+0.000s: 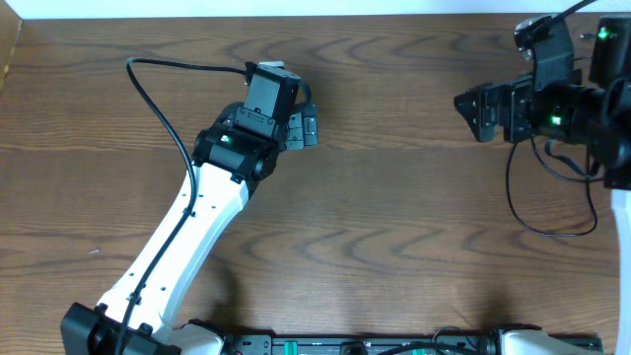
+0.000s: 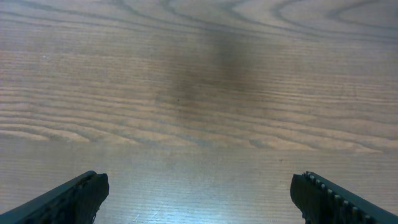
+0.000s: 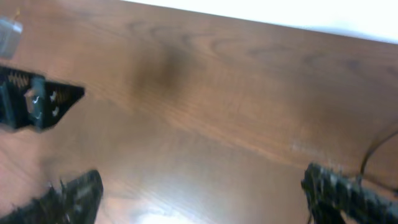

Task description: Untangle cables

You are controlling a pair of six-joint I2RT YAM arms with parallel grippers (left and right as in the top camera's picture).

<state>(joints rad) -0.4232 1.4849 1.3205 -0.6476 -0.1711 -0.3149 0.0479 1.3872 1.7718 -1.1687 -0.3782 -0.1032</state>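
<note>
The thin white cable shows in no view. My left gripper (image 1: 308,130) is open and empty above bare wood left of the table's middle; its fingers stand wide apart in the left wrist view (image 2: 199,199). My right gripper (image 1: 469,110) is open and empty at the far right, pointing left; its fingers are wide apart in the right wrist view (image 3: 202,196), which is blurred.
The wooden table (image 1: 394,217) fills the overhead view. The left arm's thick black cable (image 1: 158,99) arcs at the upper left. The right arm's black cable (image 1: 552,233) loops on the table at the right. The left gripper shows in the right wrist view (image 3: 34,102).
</note>
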